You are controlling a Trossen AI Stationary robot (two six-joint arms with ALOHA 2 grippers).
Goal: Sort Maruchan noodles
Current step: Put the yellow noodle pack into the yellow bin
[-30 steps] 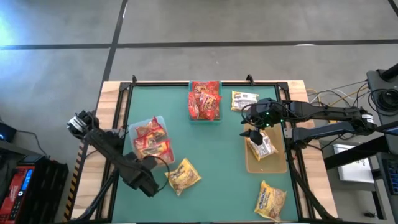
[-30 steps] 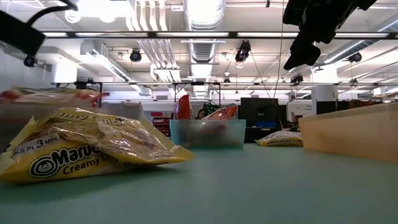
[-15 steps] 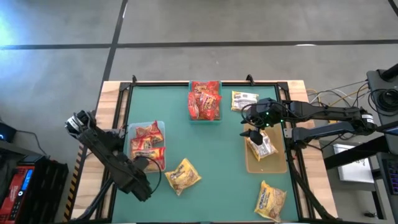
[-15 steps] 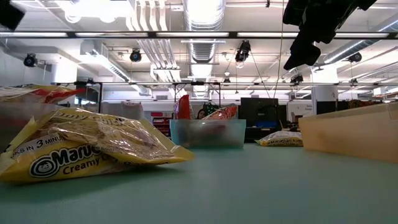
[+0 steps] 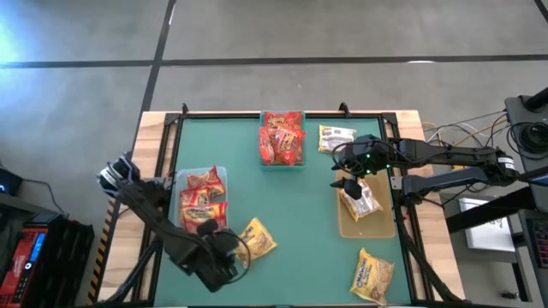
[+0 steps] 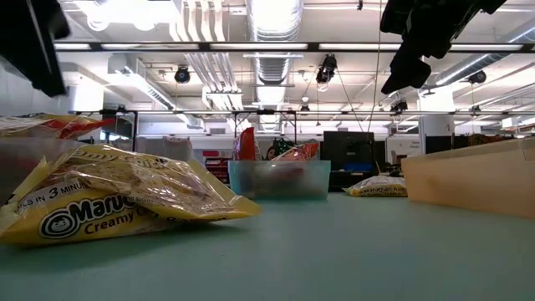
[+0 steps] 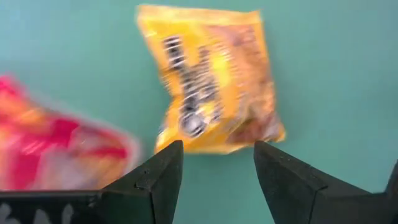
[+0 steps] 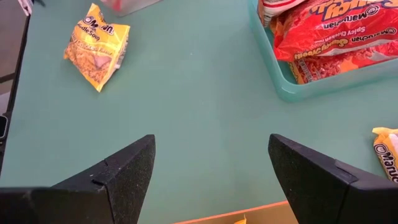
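Sorting was under way on the green table mat, and the step in hand looked like the reach for a loose packet. Three bins already held packets: the clear plastic bin at the left with red packets, the teal bin at the far middle with orange-red ones, and the tan tray at the right with a white-silver one. Loose on the mat lay three crinkly plastic noodle packets: a yellow one near the left, another at the near right, a white-and-yellow one at the far right. The left arm stretched along the near left edge, the left gripper poised above the near-left yellow packet, fingers spread and holding nothing. By my reading, it needed to descend, straddle the packet's edge and close. The right gripper hung above the tan tray, fingers spread wide, empty.
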